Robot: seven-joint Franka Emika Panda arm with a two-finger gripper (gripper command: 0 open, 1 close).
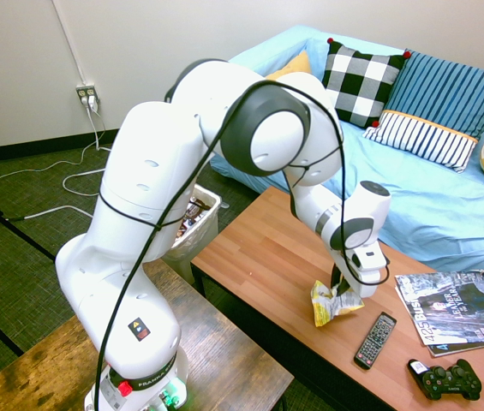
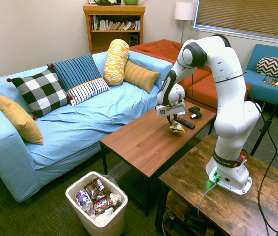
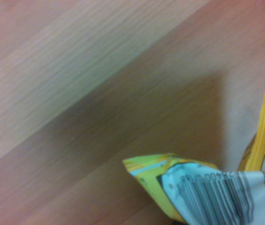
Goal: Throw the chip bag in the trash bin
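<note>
Indoors, chip bag [image 1: 331, 305] above wooden table [image 1: 259, 244]

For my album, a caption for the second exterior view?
Robot arm reaching down to a chip bag beside a blue couch.

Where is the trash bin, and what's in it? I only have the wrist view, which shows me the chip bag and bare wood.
Observer: The trash bin stands on the floor past the end of the coffee table, already holding wrappers and a bottle.
Operator: Anything beside the chip bag that I should avoid on the way out?
Observer: Yes, a black remote control lies on the table close to the chip bag.
Operator: And beyond the remote?
Observer: A game controller and some magazines lie on the same table, so I would lift first and then swing toward the bin.
</note>
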